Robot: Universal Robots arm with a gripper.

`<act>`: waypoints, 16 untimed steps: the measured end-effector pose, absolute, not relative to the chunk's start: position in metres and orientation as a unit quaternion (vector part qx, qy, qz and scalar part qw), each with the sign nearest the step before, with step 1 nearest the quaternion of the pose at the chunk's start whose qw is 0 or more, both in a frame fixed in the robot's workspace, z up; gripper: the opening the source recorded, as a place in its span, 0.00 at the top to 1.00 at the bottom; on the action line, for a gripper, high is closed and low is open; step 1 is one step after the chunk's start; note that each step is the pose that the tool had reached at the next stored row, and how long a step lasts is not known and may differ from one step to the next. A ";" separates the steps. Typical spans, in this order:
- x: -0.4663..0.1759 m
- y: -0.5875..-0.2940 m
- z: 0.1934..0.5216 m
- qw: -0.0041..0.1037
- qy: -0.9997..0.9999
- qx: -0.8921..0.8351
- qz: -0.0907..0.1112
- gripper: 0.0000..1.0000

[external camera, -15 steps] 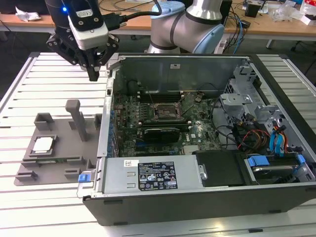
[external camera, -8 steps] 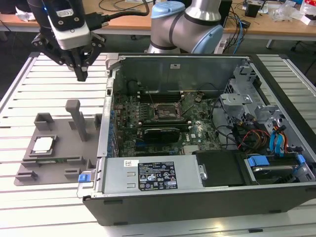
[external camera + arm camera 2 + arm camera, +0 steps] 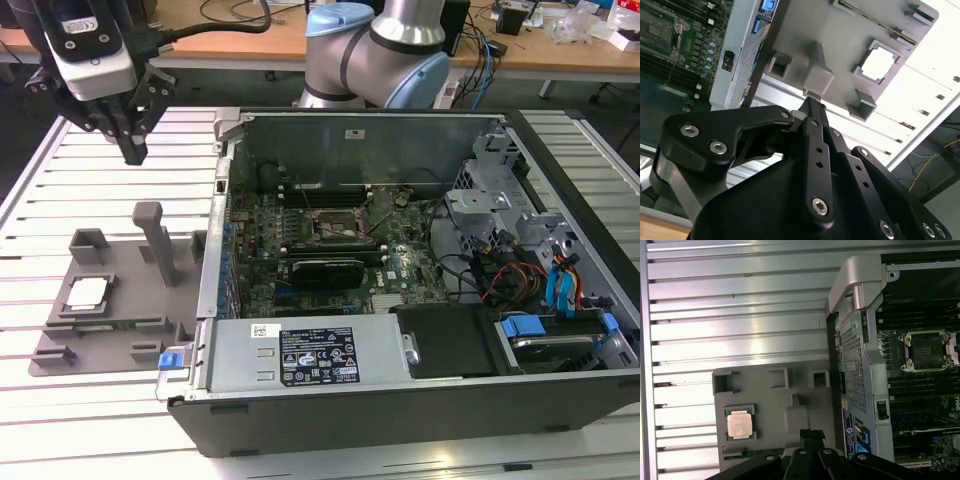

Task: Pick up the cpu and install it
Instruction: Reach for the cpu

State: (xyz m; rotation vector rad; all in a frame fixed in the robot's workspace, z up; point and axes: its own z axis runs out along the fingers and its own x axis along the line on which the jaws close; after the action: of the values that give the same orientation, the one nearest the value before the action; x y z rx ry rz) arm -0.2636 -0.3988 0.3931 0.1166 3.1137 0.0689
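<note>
Hovering with nothing in it, the black two-finger gripper [image 3: 133, 152] sits at about 10 o'clock in the exterior view, above the slatted aluminium table [image 3: 60, 170]. Its fingers look pressed together at the tip, closed on nothing; both wrist views read the same way.

The cpu [image 3: 87, 292], a small flat square chip with a pale silver-grey metal top, lies in its square recess on the grey plastic fixture plate [image 3: 130, 290], at about 8 o'clock in the exterior view and well apart from the gripper. In the first wrist view the cpu [image 3: 739, 424] lies flat and untouched in that pocket.

Progress, as I judge it: nothing done. The chip is not yet picked, and the square silver-framed motherboard socket [image 3: 340, 228] looks bare, near frame centre inside the open black desktop computer case [image 3: 400, 420]. Both pick and install remain.

Around:
- The tall grey post [image 3: 150, 235] on the plate stands at roughly 2 o'clock from the cpu, between it and the case wall. In the second wrist view the gripper tip lines up with it, so I call it a snag risk.
- The silver power supply box [image 3: 300, 355] sits at 6 o'clock from the socket.
- Loose cables [image 3: 500, 270] lie at 3 o'clock from the socket.
</note>
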 end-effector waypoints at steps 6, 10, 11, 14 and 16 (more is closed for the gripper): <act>-0.275 -0.399 0.393 0.012 0.999 0.037 0.022 0.89; -0.284 -0.399 0.393 0.012 0.999 0.037 0.022 0.89; -0.287 -0.399 0.393 0.013 0.999 0.037 0.022 0.89; -0.291 -0.399 0.393 0.012 0.999 0.037 0.022 0.89; -0.295 -0.399 0.393 0.012 0.999 0.037 0.022 0.89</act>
State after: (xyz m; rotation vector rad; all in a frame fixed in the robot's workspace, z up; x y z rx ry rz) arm -0.2948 -0.3989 0.3930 0.1166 3.1137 0.0688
